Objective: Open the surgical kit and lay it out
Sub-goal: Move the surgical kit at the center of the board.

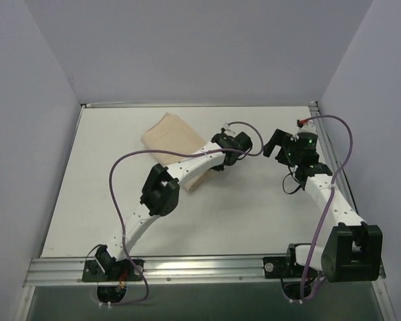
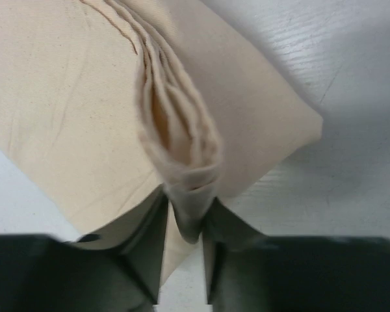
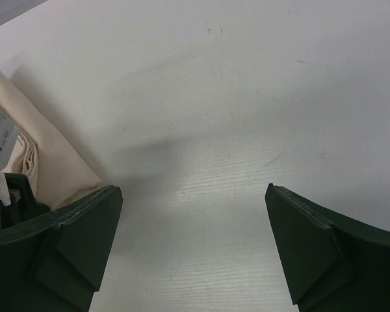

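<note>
The surgical kit is a folded beige wrap bundle point(image 1: 168, 137) lying at the back middle of the table, partly hidden under my left arm. My left gripper point(image 1: 222, 163) sits at the bundle's right corner. In the left wrist view it point(image 2: 187, 224) is shut on a pinched fold of the wrap point(image 2: 182, 140), lifted into a ridge. My right gripper point(image 1: 275, 144) is open and empty, a little to the right of the bundle. In the right wrist view it point(image 3: 194, 218) hangs over bare table, with the wrap's edge point(image 3: 52, 166) at far left. The tray, scissors and tweezers are hidden.
A raised rail point(image 1: 187, 266) runs along the table's near edge by the arm bases. Lilac walls point(image 1: 47, 100) close in the left, back and right sides. A purple cable point(image 1: 117, 174) loops beside my left arm.
</note>
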Robot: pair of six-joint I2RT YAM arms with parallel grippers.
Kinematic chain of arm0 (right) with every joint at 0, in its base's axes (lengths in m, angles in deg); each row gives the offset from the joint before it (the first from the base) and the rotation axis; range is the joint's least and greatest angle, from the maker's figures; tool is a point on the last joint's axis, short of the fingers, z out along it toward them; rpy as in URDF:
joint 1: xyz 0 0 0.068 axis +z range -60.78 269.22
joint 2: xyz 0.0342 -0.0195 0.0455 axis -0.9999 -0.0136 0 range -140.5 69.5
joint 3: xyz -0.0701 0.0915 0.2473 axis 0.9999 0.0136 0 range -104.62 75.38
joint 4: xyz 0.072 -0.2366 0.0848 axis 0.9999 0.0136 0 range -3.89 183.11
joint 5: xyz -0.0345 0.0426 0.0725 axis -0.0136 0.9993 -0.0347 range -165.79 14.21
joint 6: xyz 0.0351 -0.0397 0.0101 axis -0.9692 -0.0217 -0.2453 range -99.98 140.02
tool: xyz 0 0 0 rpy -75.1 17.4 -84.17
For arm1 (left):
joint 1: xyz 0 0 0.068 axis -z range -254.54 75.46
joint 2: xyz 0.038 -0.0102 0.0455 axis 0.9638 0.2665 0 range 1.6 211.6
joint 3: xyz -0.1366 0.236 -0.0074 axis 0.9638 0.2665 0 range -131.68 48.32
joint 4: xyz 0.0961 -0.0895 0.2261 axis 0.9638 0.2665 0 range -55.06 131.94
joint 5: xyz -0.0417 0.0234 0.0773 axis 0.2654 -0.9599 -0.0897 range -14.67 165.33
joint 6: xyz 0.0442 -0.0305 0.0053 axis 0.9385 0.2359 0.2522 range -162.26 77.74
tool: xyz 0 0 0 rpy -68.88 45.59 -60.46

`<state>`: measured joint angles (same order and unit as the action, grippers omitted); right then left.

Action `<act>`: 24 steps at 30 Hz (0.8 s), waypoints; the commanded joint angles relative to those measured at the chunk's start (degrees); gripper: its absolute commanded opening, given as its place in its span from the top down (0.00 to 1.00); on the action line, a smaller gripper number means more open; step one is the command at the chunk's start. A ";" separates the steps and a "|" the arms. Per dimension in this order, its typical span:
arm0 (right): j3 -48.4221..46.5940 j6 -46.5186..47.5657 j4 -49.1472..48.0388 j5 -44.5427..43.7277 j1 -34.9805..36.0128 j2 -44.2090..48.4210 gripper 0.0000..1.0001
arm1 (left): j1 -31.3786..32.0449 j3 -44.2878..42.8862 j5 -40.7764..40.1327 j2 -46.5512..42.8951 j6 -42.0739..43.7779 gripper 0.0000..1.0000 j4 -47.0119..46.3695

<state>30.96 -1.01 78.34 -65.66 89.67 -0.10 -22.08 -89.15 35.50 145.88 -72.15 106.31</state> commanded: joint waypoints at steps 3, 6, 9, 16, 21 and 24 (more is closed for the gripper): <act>-5.14 0.73 1.62 7.43 -0.18 -6.94 0.00 | 0.53 4.74 -0.15 -6.11 -2.01 0.29 -1.94; -6.29 1.26 -0.84 9.99 0.77 -10.02 0.00 | 0.53 10.10 -1.29 -12.70 -2.36 0.01 -2.99; -7.60 1.18 -4.70 10.78 2.36 -11.68 0.00 | 0.53 16.43 -1.39 -21.05 -2.10 0.06 -5.45; -15.34 0.91 -11.38 17.11 11.93 -22.32 0.00 | -0.96 32.07 -0.52 -43.51 -7.28 0.06 -5.81; -16.92 -1.54 -16.65 19.83 12.91 -28.03 0.02 | -3.42 44.81 3.70 -59.63 -10.80 0.06 -7.74; -17.62 -3.39 -18.86 23.35 13.61 -31.45 0.06 | -4.48 47.29 5.12 -66.93 -12.73 0.06 -6.52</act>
<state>15.94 -2.37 63.91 -46.56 103.46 -29.26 -26.16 -43.89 37.88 82.61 -81.18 100.46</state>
